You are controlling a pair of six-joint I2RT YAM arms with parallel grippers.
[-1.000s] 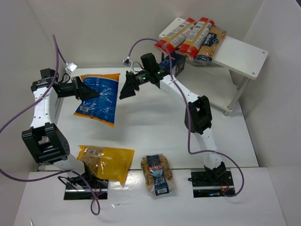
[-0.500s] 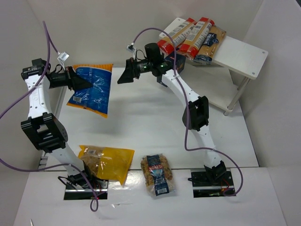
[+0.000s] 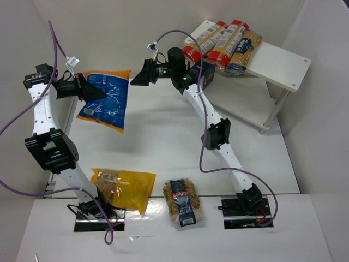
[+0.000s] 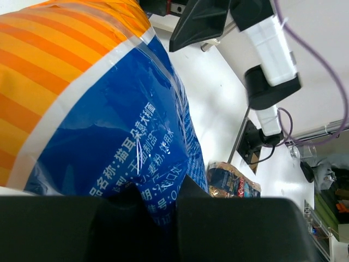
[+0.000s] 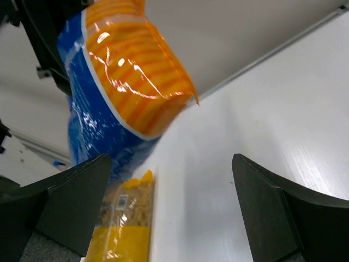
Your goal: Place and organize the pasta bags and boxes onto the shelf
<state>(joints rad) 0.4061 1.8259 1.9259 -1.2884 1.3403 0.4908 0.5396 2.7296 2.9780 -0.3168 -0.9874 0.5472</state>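
Note:
My left gripper (image 3: 94, 94) is shut on the blue bag with the orange top (image 3: 104, 99) and holds it in the air at the far left; the bag fills the left wrist view (image 4: 109, 120). My right gripper (image 3: 137, 77) is open and empty, level with the bag's orange top (image 5: 136, 71) and just right of it. The yellow bag (image 3: 121, 187) and the small clear bag (image 3: 184, 201) lie on the table near the arm bases. Three long tan packs (image 3: 221, 42) lie on the white shelf's top board (image 3: 278, 64). A dark navy box (image 3: 203, 75) sits behind the right arm.
White walls close in the table at the back, left and right. The shelf's lower board (image 3: 242, 112) shows under the top board. Purple cables loop above both arms. The yellow bag also shows in the right wrist view (image 5: 122, 229).
My left gripper has moved the blue bag slightly to the left and toward the back. My right gripper has swung up and left toward the bag's top.

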